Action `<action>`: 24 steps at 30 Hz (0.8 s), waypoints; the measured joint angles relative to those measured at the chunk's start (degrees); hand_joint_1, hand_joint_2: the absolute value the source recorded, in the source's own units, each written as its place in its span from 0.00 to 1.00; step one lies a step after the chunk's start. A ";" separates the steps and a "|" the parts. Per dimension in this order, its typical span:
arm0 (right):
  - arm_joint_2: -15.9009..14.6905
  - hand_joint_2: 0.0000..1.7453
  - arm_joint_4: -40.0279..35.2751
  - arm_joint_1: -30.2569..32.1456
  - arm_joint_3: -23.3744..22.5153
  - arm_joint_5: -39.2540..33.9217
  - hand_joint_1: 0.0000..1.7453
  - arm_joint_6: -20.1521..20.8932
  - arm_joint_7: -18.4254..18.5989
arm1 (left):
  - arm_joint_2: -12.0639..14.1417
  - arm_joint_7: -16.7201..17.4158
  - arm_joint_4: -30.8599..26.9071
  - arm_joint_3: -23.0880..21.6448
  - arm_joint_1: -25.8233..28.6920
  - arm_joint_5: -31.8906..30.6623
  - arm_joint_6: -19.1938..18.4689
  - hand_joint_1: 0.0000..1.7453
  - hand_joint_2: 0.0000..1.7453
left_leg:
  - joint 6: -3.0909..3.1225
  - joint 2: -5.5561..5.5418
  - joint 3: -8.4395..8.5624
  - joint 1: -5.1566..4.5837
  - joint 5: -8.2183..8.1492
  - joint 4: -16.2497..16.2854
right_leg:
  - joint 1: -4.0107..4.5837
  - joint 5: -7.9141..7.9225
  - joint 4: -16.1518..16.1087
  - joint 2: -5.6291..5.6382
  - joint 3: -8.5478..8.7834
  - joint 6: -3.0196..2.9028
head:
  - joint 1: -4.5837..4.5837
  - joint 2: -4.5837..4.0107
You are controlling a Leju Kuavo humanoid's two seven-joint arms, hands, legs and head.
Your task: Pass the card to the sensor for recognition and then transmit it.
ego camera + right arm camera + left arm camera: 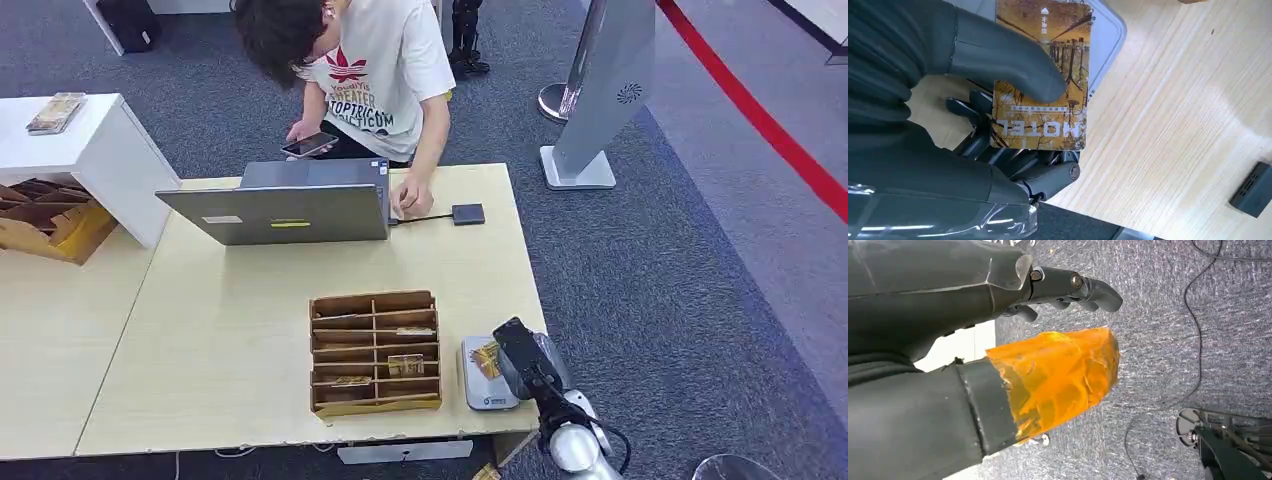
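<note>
Edges: the sensor point(488, 374), a grey pad, lies near the tabletop point(240, 330) right edge, beside the wooden organizer point(375, 352).
Card: one card point(1040, 80), golden-brown, printed "HOTEL", over the sensor.
Right hand point(998, 100): thumb and fingers point(1008, 157) pinch the card.
Left hand point(998, 330): over carpet, fingers point(1073, 287) apart, holding nothing.
Count: one laptop point(290, 205), one person point(370, 70).

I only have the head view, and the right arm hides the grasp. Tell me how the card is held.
Observer: The right hand pinches the card, thumb on its printed face, fingers beneath.
Operator: Give its position over the sensor.
Observer: Part of it overlaps a corner of the grey sensor; I cannot tell whether they touch.
Operator: Report the left hand.
Observer: The left hand holds nothing and hangs over the carpet.
</note>
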 joint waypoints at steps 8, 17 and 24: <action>0.02 1.00 0.09 -0.13 0.00 0.07 1.00 0.02 0.00 | 0.00 -0.22 0.00 0.00 0.00 -0.11 0.46 0.00 0.00 | 0.00 0.00 0.01 0.00 0.00 0.00 | 0.00 0.00 0.00 0.00 0.01 0.00 | 0.00 0.00; 0.02 1.00 0.22 -0.29 0.00 0.07 1.00 0.07 0.00 | 0.02 -0.44 0.00 0.00 0.00 -0.31 0.59 0.00 0.00 | 0.00 0.00 0.02 0.00 0.00 0.00 | 0.00 0.01 0.00 0.00 0.01 0.00 | 0.00 0.00; 0.02 1.00 0.44 -0.42 -0.11 0.07 1.00 0.00 -0.02 | 0.00 -0.46 0.00 0.00 -0.01 -0.35 0.59 0.00 0.00 | 0.00 0.00 0.02 0.00 0.00 0.00 | 0.00 0.01 0.00 0.00 0.02 0.00 | 0.00 0.00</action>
